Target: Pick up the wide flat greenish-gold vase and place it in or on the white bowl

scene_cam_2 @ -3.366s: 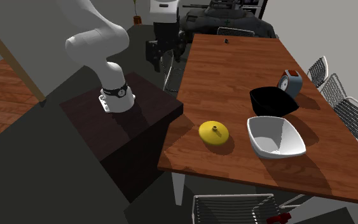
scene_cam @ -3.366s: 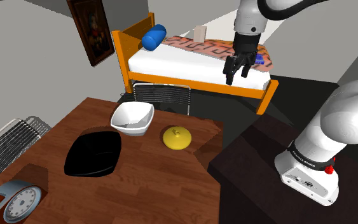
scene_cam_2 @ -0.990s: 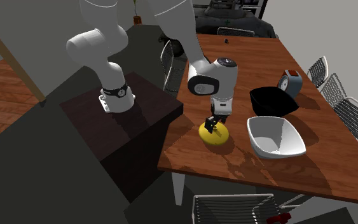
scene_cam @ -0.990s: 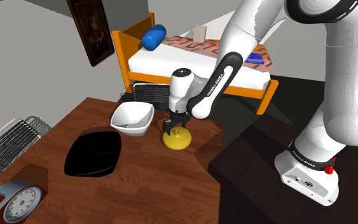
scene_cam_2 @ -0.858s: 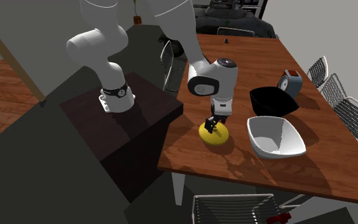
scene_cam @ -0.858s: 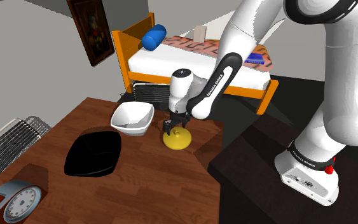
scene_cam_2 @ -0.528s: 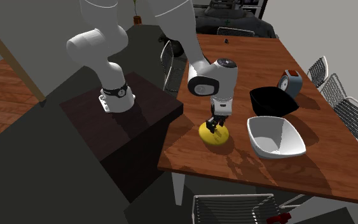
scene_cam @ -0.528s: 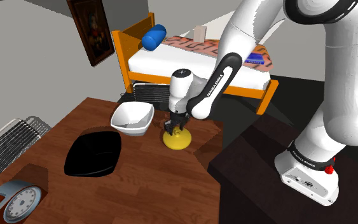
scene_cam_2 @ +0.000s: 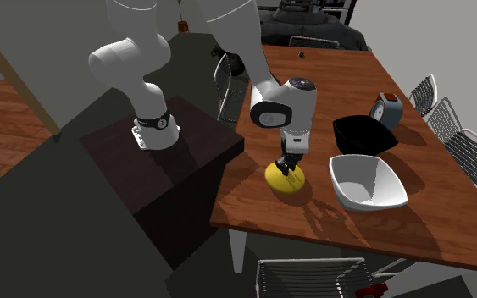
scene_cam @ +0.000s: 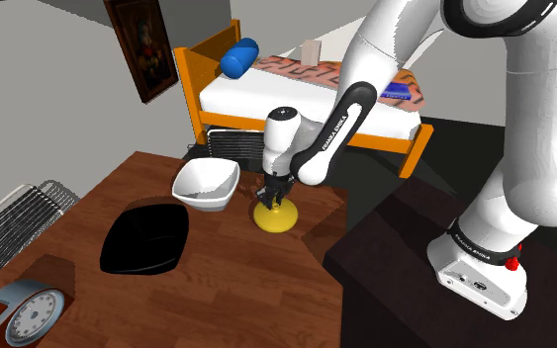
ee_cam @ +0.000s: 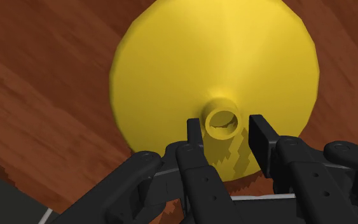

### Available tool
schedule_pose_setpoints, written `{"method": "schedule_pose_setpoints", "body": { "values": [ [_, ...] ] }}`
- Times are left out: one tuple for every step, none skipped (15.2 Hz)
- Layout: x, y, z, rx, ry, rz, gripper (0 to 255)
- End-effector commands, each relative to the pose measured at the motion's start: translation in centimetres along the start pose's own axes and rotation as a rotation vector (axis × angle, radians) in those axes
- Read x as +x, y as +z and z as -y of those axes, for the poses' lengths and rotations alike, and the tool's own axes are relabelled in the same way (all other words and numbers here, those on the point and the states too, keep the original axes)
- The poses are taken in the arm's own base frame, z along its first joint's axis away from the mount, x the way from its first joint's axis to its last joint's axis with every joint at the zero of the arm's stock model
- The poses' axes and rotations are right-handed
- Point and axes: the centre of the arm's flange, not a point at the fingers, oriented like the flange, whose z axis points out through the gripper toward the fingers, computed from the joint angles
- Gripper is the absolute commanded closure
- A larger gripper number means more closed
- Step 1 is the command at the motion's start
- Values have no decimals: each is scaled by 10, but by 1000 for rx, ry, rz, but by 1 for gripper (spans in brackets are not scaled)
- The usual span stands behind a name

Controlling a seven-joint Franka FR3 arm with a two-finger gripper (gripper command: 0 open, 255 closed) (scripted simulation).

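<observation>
Gripper [ee_cam: 226,129] fingers apart, straddling neck of yellow vase [scene_cam: 282,220], not clasping; white bowl [scene_cam: 206,184] just beside, black bowl [scene_cam: 147,240] beyond, kitchen scale [scene_cam: 24,314] well apart.

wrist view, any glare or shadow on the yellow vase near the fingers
Wrist view: no glare, the wide flat yellow vase evenly lit, a jagged shadow by its neck inside the black gripper. Second exterior view: blotchy shadows on the wooden table beside it.

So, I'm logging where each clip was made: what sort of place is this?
Likely a home, perhaps a studio: an orange-framed bed, a framed picture on the wall, and a wooden table.
</observation>
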Motion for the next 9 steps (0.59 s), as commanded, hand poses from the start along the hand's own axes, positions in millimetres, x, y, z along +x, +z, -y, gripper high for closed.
{"method": "schedule_pose_setpoints", "body": {
  "values": [
    [0, 0, 0, 0, 0, 0, 255],
    [0, -5, 0, 0, 0, 0, 255],
    [1, -10, 0, 0, 0, 0, 255],
    [1, -16, 0, 0, 0, 0, 255],
    [1, -21, 1, 0, 0, 0, 255],
    [2, -26, 1, 0, 0, 0, 255],
    [2, -31, 1, 0, 0, 0, 255],
    [2, -37, 1, 0, 0, 0, 255],
    [2, -42, 1, 0, 0, 0, 255]
  ]
}}
